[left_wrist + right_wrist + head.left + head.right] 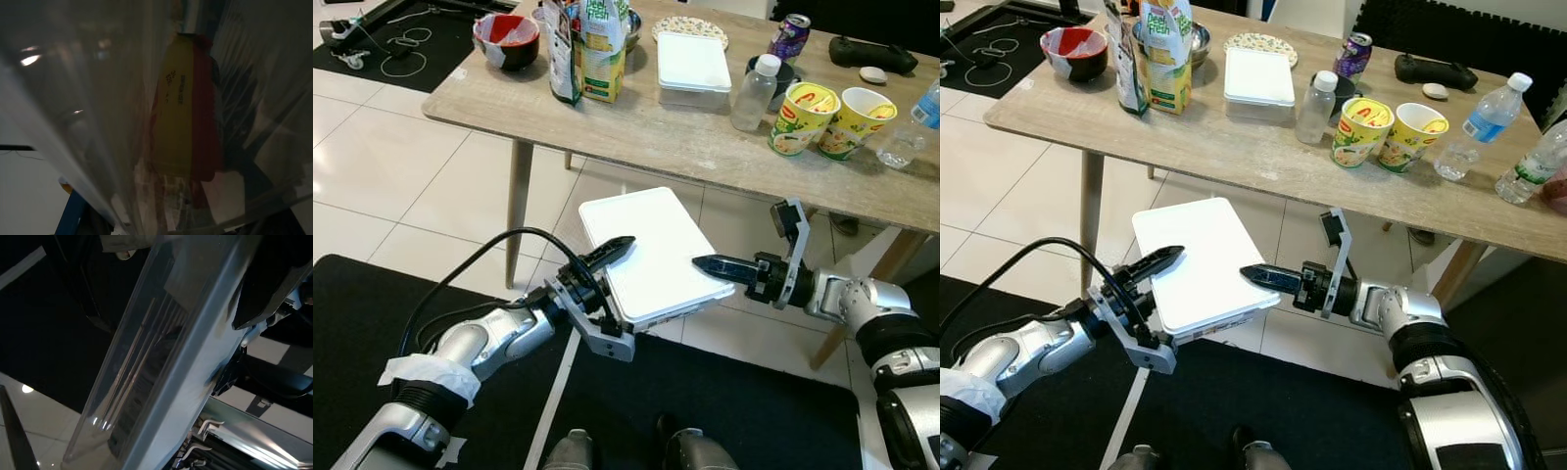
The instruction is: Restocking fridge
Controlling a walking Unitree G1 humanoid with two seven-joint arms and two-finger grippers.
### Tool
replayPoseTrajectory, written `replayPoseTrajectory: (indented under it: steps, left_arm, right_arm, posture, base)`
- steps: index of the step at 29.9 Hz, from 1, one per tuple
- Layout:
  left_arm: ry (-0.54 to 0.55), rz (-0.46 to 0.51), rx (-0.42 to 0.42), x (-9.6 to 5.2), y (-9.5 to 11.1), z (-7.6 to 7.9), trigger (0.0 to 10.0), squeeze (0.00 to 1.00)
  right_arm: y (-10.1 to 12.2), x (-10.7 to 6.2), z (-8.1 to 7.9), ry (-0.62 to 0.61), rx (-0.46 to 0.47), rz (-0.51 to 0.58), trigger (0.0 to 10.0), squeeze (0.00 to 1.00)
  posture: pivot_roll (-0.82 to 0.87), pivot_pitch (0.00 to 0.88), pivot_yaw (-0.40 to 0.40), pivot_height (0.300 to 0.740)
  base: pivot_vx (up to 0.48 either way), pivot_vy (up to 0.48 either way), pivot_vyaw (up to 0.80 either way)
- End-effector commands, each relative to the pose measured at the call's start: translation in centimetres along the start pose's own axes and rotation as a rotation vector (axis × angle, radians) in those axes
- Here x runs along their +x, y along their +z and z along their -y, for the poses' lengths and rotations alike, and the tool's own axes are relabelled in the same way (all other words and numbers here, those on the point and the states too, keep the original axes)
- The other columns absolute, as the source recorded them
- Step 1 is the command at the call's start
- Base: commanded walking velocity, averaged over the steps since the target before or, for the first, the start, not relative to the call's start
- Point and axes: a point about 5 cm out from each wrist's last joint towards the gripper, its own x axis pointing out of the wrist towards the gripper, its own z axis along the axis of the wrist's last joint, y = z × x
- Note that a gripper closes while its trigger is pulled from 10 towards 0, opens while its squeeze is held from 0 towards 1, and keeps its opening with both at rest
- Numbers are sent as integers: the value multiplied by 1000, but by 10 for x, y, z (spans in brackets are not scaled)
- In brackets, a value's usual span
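Note:
I hold a clear plastic food container with a white lid (646, 250) level above the floor, just in front of the table. My left gripper (619, 257) clamps its near-left edge, with the top finger lying on the lid. My right gripper (700, 266) clamps the right edge, one black finger (1268, 277) resting on the lid. Both lower fingers are hidden under the box. Through the clear wall (98, 122) in the left wrist view I see yellow and red contents (183, 107). The right wrist view looks along the lid rim (195, 362).
The wooden table (656, 137) ahead carries a second white-lidded container (692, 67), a juice carton (604, 49), a small bottle (754, 93), two noodle cups (801, 117), a red bowl (506, 39) and a purple can (790, 37). A table leg (517, 196) stands left. A black mat (724, 392) lies underfoot.

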Motion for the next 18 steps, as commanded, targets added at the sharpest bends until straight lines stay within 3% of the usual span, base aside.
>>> replayPoseTrajectory:
  steps: [1, 8, 9, 10, 11, 12, 18]
  left_arm:
    - [28, 42, 5, 5, 5, -2, 10000, 0]
    - [48, 60, 10, 9, 9, -4, 10000, 0]
    - [50, 68, 7, 10, 10, -3, 10000, 0]
    - [50, 68, 7, 10, 10, -3, 10000, 0]
    - [51, 74, 3, 11, 11, -3, 10000, 0]
    - [51, 81, -1, 12, 13, -3, 10000, 0]
    - [58, 98, -3, 14, 15, -2, 10000, 0]
  right_arm:
    - [-7, 1, 1, 4, 19, -34, 10000, 0]
    - [-10, 4, -2, 55, 36, -53, 10000, 0]
    - [-11, 4, -4, 77, 42, -67, 7608, 0]
    - [-11, 4, -4, 77, 42, -67, 7608, 0]
    - [-11, 4, -5, 91, 46, -76, 4157, 0]
    - [-11, 4, -6, 97, 49, -79, 0, 0]
    - [-7, 3, -7, 98, 50, -69, 0, 0]
  posture:
    - [61, 179, -109, 740]
    - [62, 184, -112, 740]
    - [62, 185, -112, 740]
    - [62, 185, -112, 740]
    - [61, 185, -112, 740]
    - [59, 184, -112, 740]
    - [56, 186, -111, 740]
  base:
    - [0, 0, 0]
    - [0, 0, 0]
    - [0, 0, 0]
    - [0, 0, 0]
    - [0, 0, 0]
    - [0, 0, 0]
    - [0, 0, 0]
